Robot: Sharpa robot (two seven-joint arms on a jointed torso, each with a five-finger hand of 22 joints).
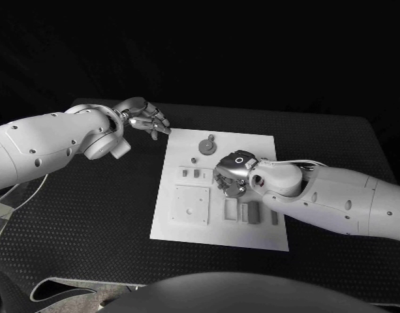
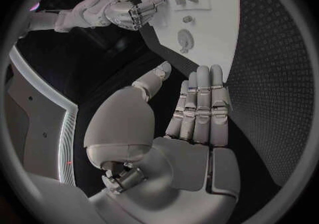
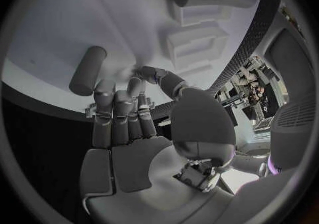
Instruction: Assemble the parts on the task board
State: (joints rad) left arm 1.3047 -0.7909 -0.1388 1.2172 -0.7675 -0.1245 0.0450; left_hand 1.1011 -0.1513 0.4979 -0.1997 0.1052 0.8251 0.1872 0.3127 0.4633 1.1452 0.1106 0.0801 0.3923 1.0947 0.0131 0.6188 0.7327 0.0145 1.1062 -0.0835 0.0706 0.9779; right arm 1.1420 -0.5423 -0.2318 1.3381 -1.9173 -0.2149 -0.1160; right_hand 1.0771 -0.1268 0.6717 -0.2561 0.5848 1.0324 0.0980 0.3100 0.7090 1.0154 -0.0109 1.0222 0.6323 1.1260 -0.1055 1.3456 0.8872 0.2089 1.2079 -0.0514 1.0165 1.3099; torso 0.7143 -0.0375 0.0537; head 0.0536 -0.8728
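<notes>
L hand (image 1: pixel 143 117) fingers straight, empty, off task board (image 1: pixel 256 147); R hand (image 1: pixel 233 171) palm-down over board, grip unclear.

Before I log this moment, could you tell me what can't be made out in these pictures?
- Head view: the right hand covers the middle of the task board; whatever lies beneath is hidden.
- Right wrist view: whether the fingers touch the grey cylinder is unclear.
- Left wrist view: the left hand hides part of the board's near edge.
</notes>
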